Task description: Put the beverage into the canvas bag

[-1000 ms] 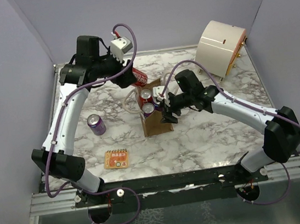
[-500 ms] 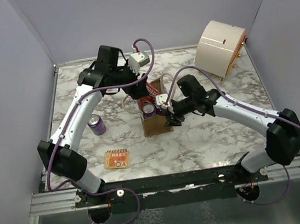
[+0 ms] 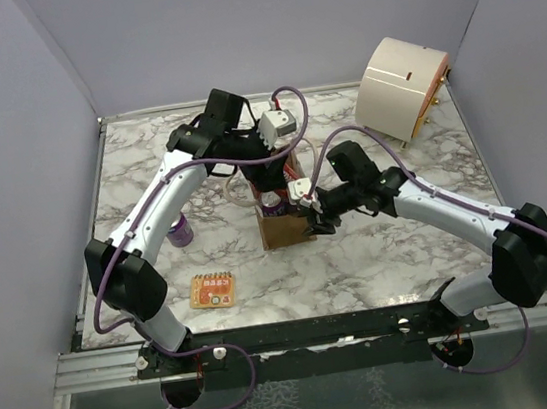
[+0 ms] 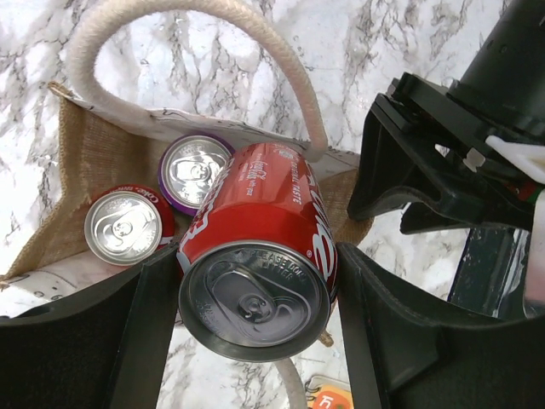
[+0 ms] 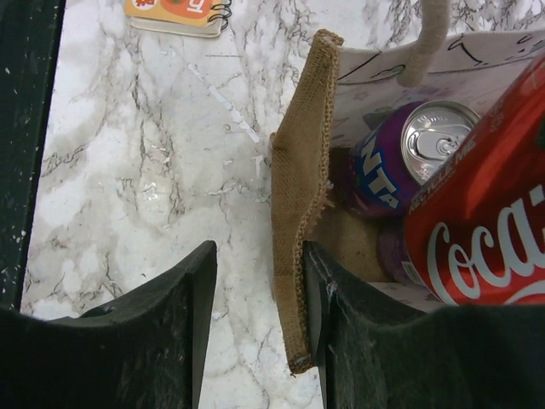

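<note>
I grip the red can [image 4: 271, 215] in the left gripper [image 4: 255, 294] at the mouth of the canvas bag [image 4: 92, 164]; lowering and release remain.

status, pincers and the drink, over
Left pincer shut on red cola can, over canvas bag mouth. Right pincer open, astride bag wall. Purple can and second red can inside, room tight.

Right end effector [image 5: 260, 256]: two black fingers [image 5: 162, 332] straddle burlap side wall of bag [image 5: 302, 196]. One finger touches wall; marble shows in gap between the other finger and the wall. Bag upright on marble tabletop [image 5: 145, 153], cream handle [image 5: 430, 38] at top. Purple can [image 5: 400, 162] upright inside. Red can [image 5: 485, 230] tilted above bag mouth, partly covering purple one. Orange card pack [image 5: 174, 13] lies near dark-banded tabletop edge, well apart from bag.
</note>
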